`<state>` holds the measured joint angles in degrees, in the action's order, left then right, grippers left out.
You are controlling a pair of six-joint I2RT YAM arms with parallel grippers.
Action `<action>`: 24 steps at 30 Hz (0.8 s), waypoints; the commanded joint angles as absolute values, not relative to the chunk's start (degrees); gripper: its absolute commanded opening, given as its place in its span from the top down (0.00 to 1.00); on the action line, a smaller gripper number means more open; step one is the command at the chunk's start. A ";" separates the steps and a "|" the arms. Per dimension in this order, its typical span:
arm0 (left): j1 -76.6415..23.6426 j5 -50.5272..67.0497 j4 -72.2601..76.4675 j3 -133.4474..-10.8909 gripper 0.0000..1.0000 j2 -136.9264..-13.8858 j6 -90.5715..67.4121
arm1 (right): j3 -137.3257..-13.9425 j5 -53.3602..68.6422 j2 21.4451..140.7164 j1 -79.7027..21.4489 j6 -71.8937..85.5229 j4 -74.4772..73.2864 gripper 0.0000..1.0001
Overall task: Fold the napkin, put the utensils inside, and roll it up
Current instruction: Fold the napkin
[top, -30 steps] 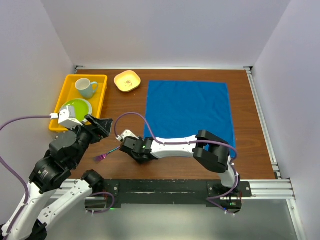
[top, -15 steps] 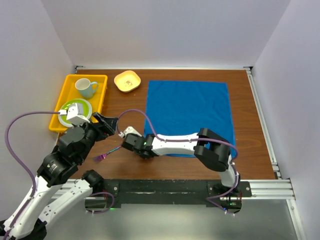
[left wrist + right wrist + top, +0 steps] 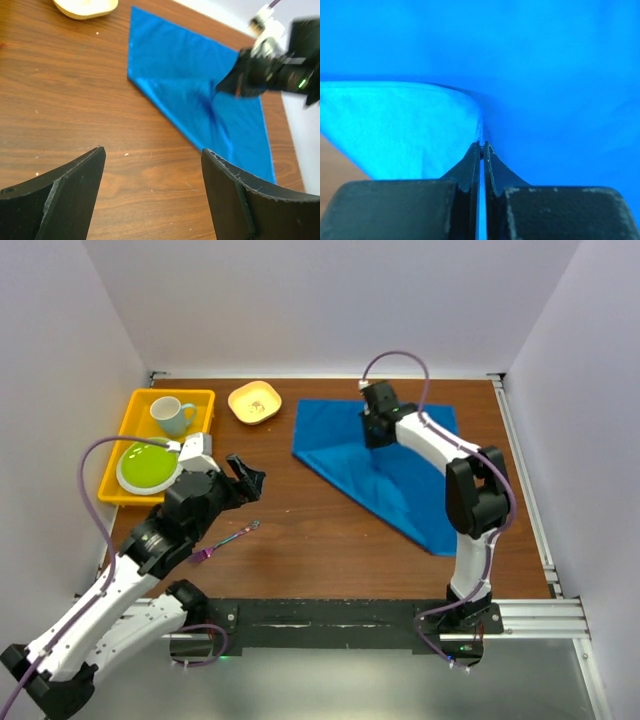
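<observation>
Brown table [image 3: 330, 550]. Folding step: right gripper [image 3: 373, 434] clamped on napkin [image 3: 400, 492] corner at 12 o'clock (diagonal fold); left gripper [image 3: 248, 476] fingers apart. Next, probably: lay corner flat, release.

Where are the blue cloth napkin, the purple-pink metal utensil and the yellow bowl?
blue cloth napkin [image 3: 400, 480]: top view, flat middle.
purple-pink metal utensil [image 3: 228, 540]: top view, mid handle.
yellow bowl [image 3: 236, 400]: top view, left rim.

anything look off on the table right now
Nothing spilled or damaged. The napkin lies as a skewed triangle, pinched by the shut right tool, mid-fold. The utensil sits on the bare table, apart from it.
</observation>
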<state>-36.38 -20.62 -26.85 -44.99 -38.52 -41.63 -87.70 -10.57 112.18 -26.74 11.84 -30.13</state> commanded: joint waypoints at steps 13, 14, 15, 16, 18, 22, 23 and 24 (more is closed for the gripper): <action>-35.42 -17.58 -15.82 -42.80 0.14 -45.97 -37.62 | -109.33 -0.88 124.27 -6.95 9.49 -31.73 1.00; -35.33 -17.49 -15.82 -42.80 0.13 -46.14 -37.53 | -109.94 -0.79 124.89 -5.90 9.93 -31.73 1.00; -35.25 -17.32 -15.73 -42.89 0.12 -46.23 -37.44 | -110.30 -0.70 125.15 -5.54 10.63 -31.47 1.00; -35.16 -17.23 -15.82 -42.98 0.11 -46.67 -37.44 | -111.17 -0.62 125.42 -5.10 10.90 -31.46 1.00; -35.07 -16.96 -15.38 -42.98 0.11 -46.93 -37.27 | -111.88 -0.44 126.21 -3.87 12.12 -30.68 1.00; -34.89 -16.44 -14.59 -42.89 0.11 -47.81 -37.18 | -112.94 -0.18 127.09 -1.59 15.55 -29.09 1.00; -34.89 -16.26 -14.33 -42.80 0.11 -47.99 -37.18 | -112.94 1.04 127.18 -0.62 16.34 -28.66 1.00; -34.81 -16.17 -14.33 -42.72 0.11 -48.16 -37.18 | -112.85 1.49 127.35 -0.18 17.91 -27.87 1.00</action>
<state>-35.24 -16.58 -17.43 -43.18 -47.64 -38.39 -110.39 -1.28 126.85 -2.09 12.84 -31.05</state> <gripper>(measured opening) 0.888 0.020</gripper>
